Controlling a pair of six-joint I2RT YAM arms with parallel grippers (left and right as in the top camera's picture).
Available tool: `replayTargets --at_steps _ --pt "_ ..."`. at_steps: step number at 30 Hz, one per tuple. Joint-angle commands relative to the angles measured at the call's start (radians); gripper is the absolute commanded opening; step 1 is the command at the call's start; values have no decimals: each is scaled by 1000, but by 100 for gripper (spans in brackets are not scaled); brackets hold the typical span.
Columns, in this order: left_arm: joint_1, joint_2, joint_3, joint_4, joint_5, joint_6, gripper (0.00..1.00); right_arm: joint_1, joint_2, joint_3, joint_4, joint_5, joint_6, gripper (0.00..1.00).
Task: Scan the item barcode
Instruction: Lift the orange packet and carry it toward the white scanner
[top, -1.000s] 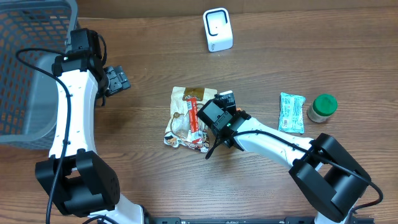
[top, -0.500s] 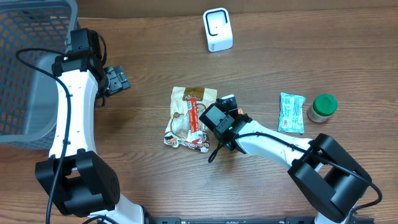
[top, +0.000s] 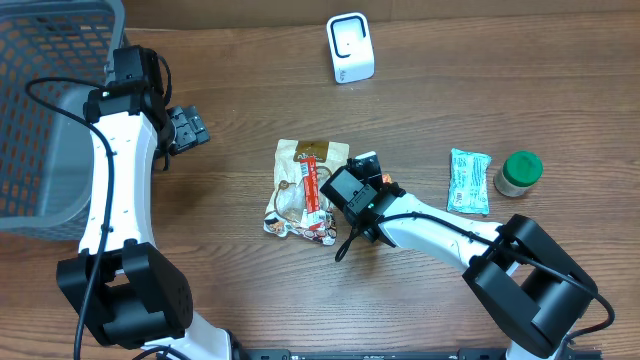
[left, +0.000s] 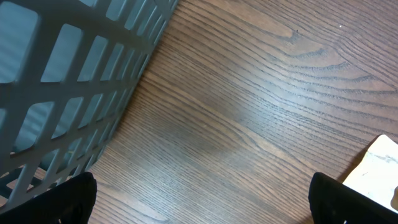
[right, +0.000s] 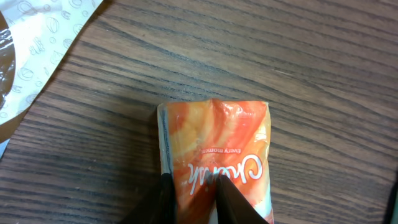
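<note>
Fingers (right: 163, 200) of the right gripper (right: 194, 199) are drawn in narrow and pinch the near end of an orange sachet (right: 217, 140). One finger sits at the sachet's left edge and the other presses on its printed face. The sachet lies flat on the wooden table (right: 298, 56), with its crimped far end pointing away and white cursive lettering across it. Up and to the left in the wrist view is the edge of a white and brown bag (right: 43, 43), near the sachet but not touching it.

Seen from overhead, the right gripper is low over the middle of the table, just right of the bag, and its body hides the sachet in that view. The scanner (top: 350, 48), a small white box, stands upright near the far edge, well apart from the gripper and sachet. To the right of the arm lies a teal packet (top: 468, 180), and just beside it stands a jar (top: 518, 172) with a green lid.

The left gripper (top: 187, 130) is over the far left of the table, just beside a grey basket (top: 40, 120). Its own wrist view shows the dark fingertips (left: 78, 199) spread wide at the two lower corners, with only bare wood between them and nothing held. The basket's slotted wall fills the upper left of that view
</note>
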Motion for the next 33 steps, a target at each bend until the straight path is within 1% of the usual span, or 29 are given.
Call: replayTargets --at_steps 1,2,4,8,10,13,16,19,23,26,30,33 --pt "-7 -26 16 0 4 18 100 -3 -25 -3 1 15 -5 19" --pt "-7 -26 16 0 4 18 100 -3 -25 -3 1 15 -5 16" --pt "-7 -26 16 0 4 18 100 -3 -25 -3 1 13 -5 5" --pt "-7 -26 16 0 4 18 100 -3 -27 1 -3 13 -5 4" --pt "-7 -26 16 0 4 18 100 -3 -42 15 -32 12 6 4" --pt "-7 -26 16 0 4 18 100 -6 -93 40 -80 12 50 4" --pt "-7 -26 16 0 4 18 100 -18 -180 42 -83 -43 51 4" --pt "-7 -26 16 0 4 18 100 -51 -270 42 -98 -135 51 4" --pt "-7 -26 16 0 4 18 99 -139 -369 42 -132 -293 51 3" --pt "-7 -26 16 0 4 18 100 -227 -420 42 -151 -467 31 4" --pt "-7 -26 16 0 4 18 100 -355 -436 41 -158 -779 -55 4" --pt "-7 -26 16 0 4 18 100 -425 -432 29 -157 -915 -74 4"
